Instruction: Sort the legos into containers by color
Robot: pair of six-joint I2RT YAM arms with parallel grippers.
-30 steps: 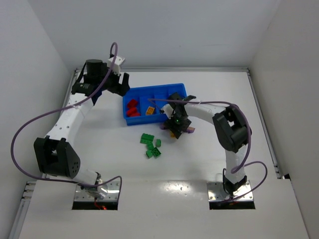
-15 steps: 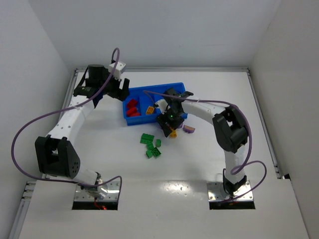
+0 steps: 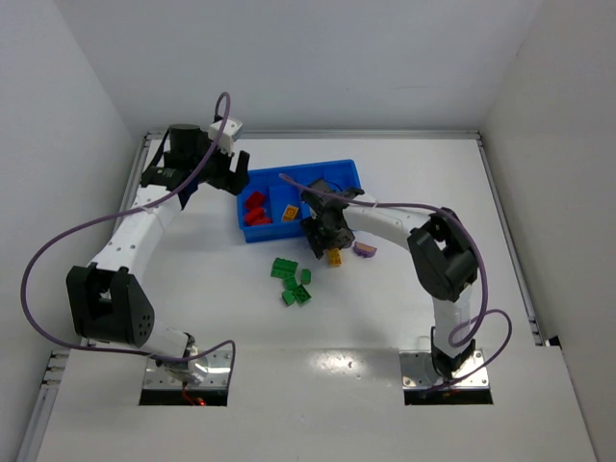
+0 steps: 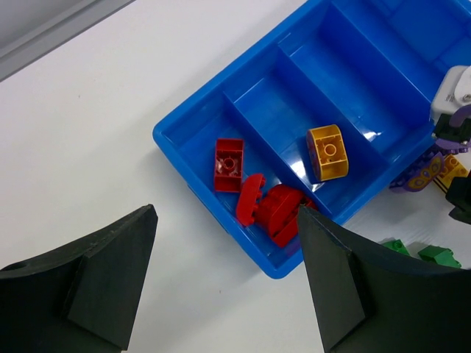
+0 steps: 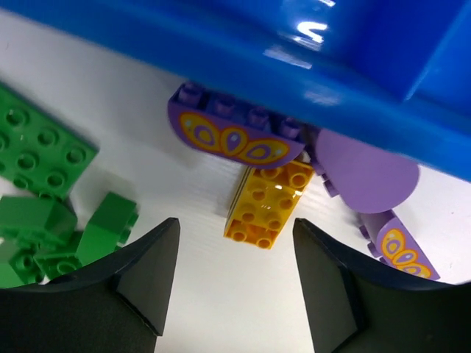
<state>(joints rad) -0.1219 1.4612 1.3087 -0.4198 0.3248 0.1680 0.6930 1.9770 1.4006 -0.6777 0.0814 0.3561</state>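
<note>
The blue tray [image 3: 329,179] lies at the middle back. Its left end compartment holds red legos [image 4: 273,208], and the compartment beside it holds one yellow lego [image 4: 327,151]. My left gripper [image 4: 226,213] hangs open over the tray's left corner, holding nothing; from above it [image 3: 231,171] sits just left of the tray. My right gripper [image 5: 235,228] is open just above the table at the tray's front wall [image 5: 221,44]. A yellow lego [image 5: 268,203] lies just ahead of its fingertips, untouched. Purple legos [image 5: 232,137] rest against the wall, and green legos [image 3: 292,281] lie loose to the left.
A purple round piece [image 5: 366,173] and another patterned purple piece [image 5: 394,244] lie right of the yellow lego. A purple brick [image 3: 365,249] sits on the table right of the gripper. White walls enclose the table on three sides.
My right gripper has moved left and toward the tray's front wall, uncovering the yellow lego, with its jaws a little wider. The left gripper shifted slightly, still open.
</note>
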